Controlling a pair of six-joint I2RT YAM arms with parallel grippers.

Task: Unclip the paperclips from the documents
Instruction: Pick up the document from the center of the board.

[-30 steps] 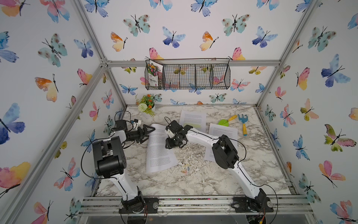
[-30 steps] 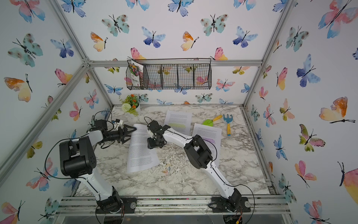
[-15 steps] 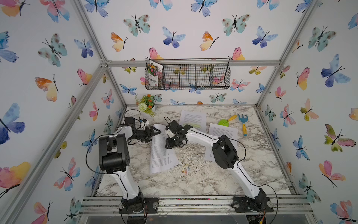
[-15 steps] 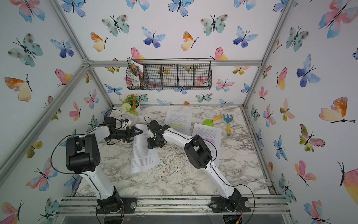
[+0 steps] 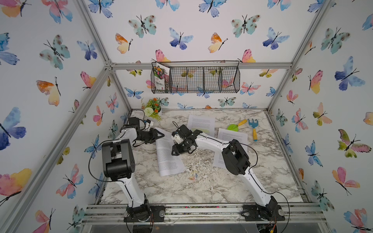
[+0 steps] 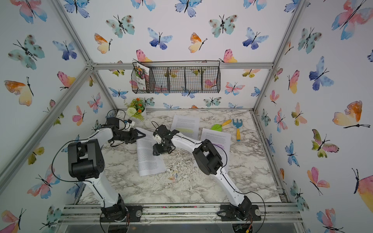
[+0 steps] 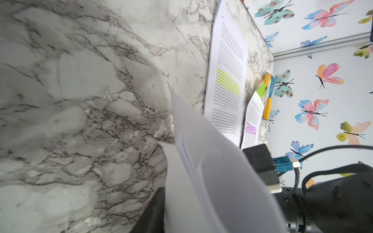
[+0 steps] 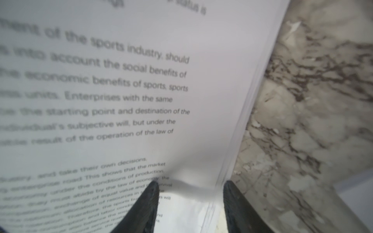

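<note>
Left gripper [image 5: 161, 135] is stretched out level, tip aimed straight across at the right gripper [image 5: 181, 151], its jaws drawn close together, though how tight is hard to call. The right gripper is angled downward, dark fingers [image 8: 148, 203] standing clearly apart.

Front surface [image 5: 181, 189] wide open! Back's crowded: plant [image 5: 152, 110] in the corner, sheets [image 5: 201, 123] and tools [image 5: 254, 133] spread flat.

End effector [image 8: 189, 188] straddles buckled edge of document [image 8: 121, 90].

Bright, even light; blurred wrist close-ups.
</note>
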